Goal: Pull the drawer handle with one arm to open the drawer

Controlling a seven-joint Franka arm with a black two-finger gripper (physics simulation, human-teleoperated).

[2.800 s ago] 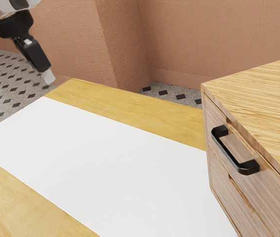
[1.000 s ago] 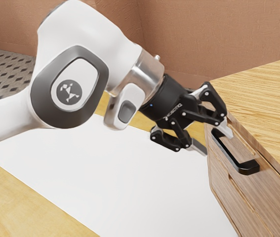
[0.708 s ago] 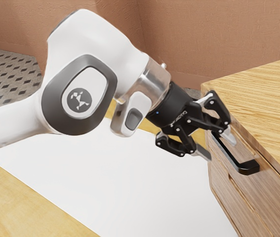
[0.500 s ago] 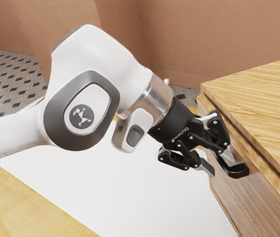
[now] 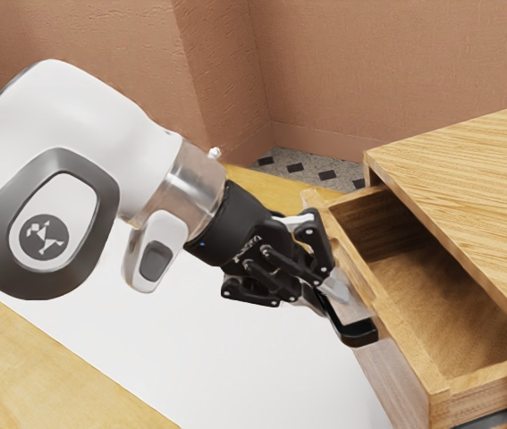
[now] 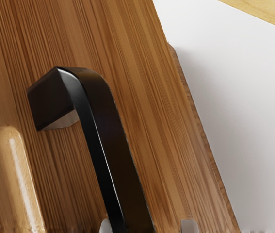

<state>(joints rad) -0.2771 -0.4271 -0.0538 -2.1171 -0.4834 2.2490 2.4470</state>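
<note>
The wooden cabinet stands at the exterior view's right. Its top drawer is pulled well out and its inside is bare wood. My gripper reaches in from the left and is shut on the black drawer handle, whose lower end sticks out below the fingers. In the wrist view the black drawer handle runs down the drawer front to pass between two pale fingertips.
A white mat covers the middle of the wooden table, with bare wood on both sides. Brick-coloured walls stand behind. My arm's large white link fills the exterior view's left.
My gripper came in from the upper left, closed around the handle and drew back to the left. The drawer slid out with it, from shut to far open.
</note>
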